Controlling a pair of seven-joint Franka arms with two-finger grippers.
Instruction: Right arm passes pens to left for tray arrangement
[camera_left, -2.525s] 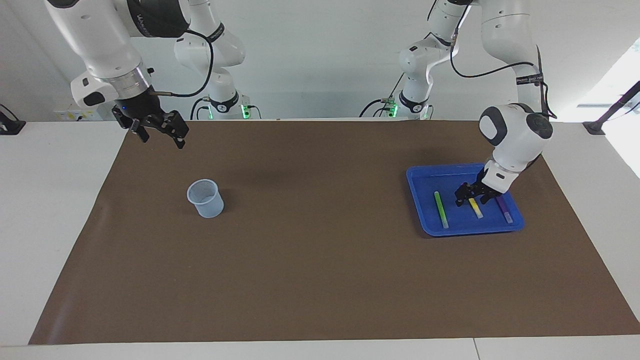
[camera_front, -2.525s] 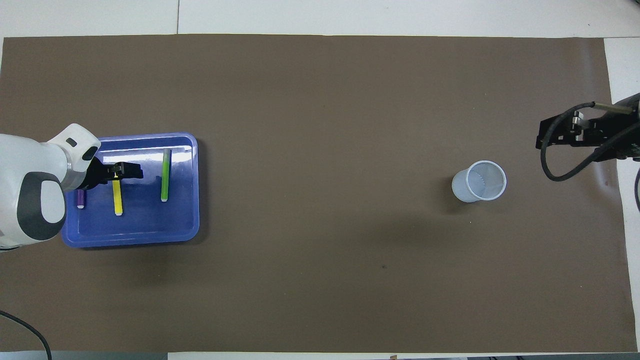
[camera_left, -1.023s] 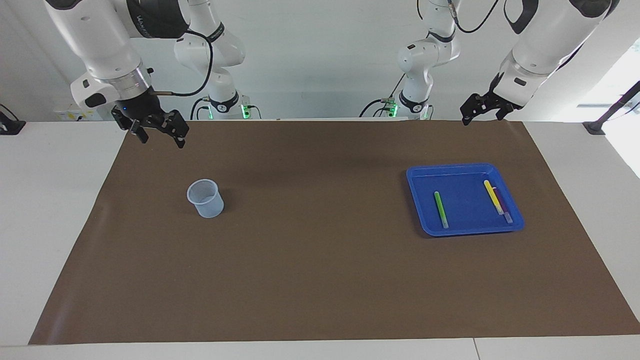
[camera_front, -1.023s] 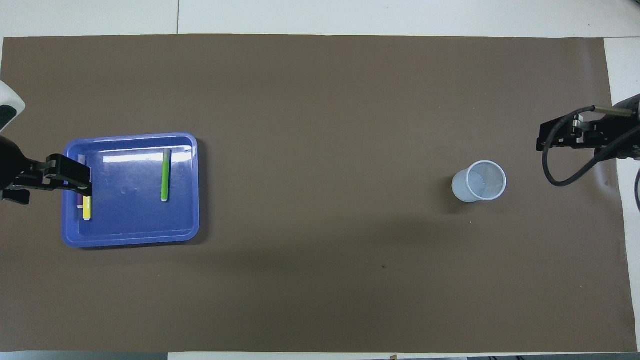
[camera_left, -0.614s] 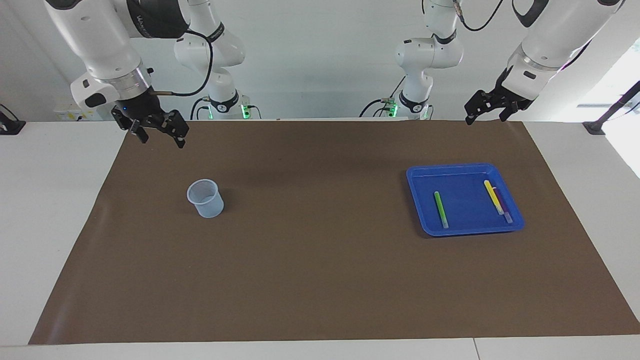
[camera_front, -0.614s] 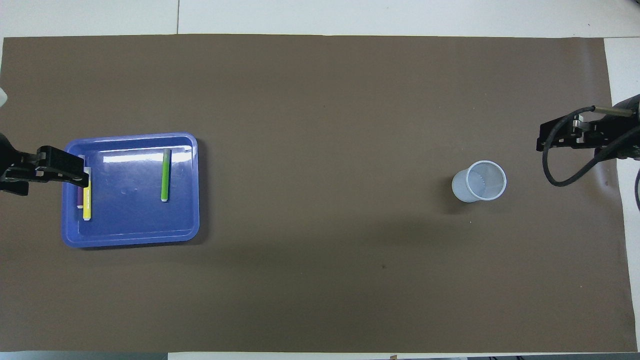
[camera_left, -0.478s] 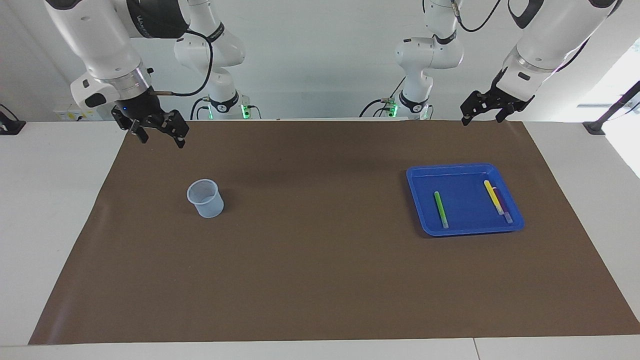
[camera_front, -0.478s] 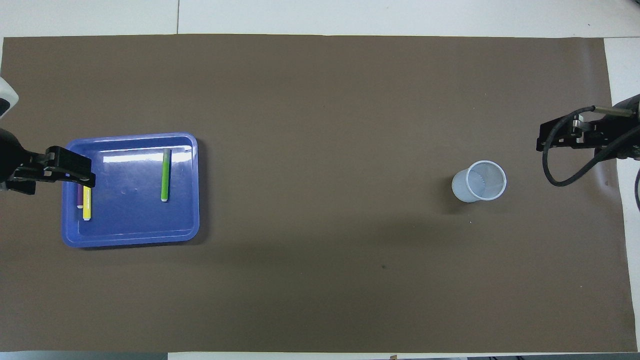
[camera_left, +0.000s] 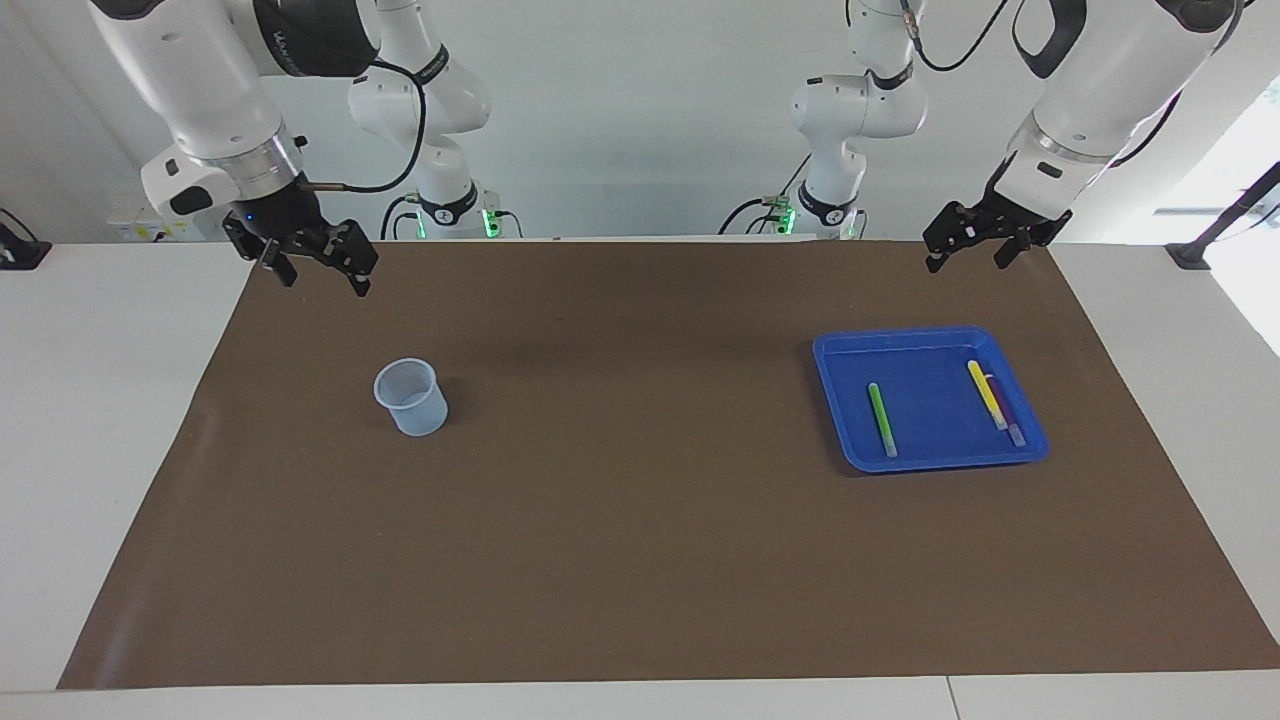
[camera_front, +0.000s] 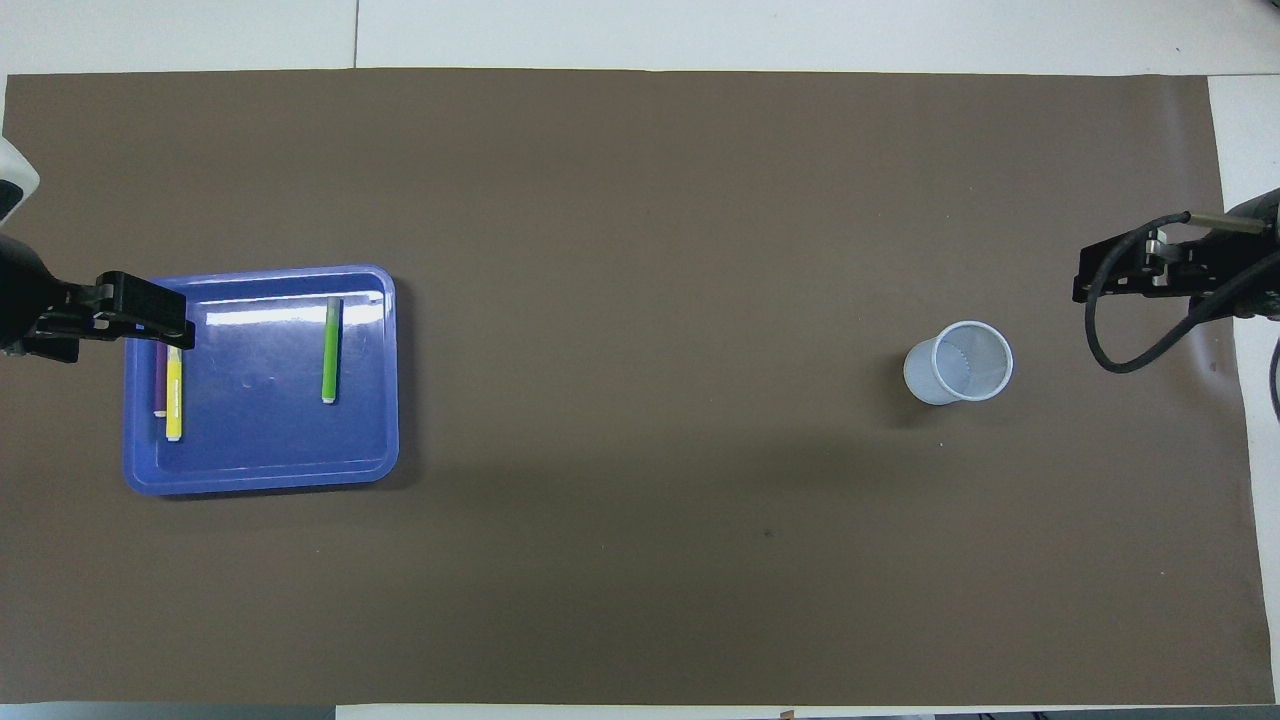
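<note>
All three pens lie in the blue tray (camera_left: 930, 342), which sits on the worktop (camera_left: 640, 560) toward the left arm's end. The green pen (camera_left: 881, 419) lies by itself on the side of the tray toward the right arm's end; the yellow pen (camera_left: 986, 394) and the purple pen (camera_left: 1008, 416) lie close together, side by side and apparently touching, along the tray's rim on the side away from the green one. Neither arm carries anything. The left end effector (camera_left: 968, 244) hangs high in the air over the tray's end of the mat, about midway between front and back, clear of the tray and released, its fingers spread and empty. The right end effector (camera_left: 318, 262) hangs over the mat at the right arm's end, about midway along that side, likewise spread and empty; that arm looks to be waiting. The cup (camera_left: 411, 396) stands upright on the mat toward the right arm's end, and no pen shows in it. Judged from this, the passing part of the task looks finished, since no pen is left outside the tray. What might remain is tidying: the yellow and purple pens are crowded against each other while the green one lies apart, so if an evenly spaced row is wanted, one of that pair would need shifting toward the middle.
</note>
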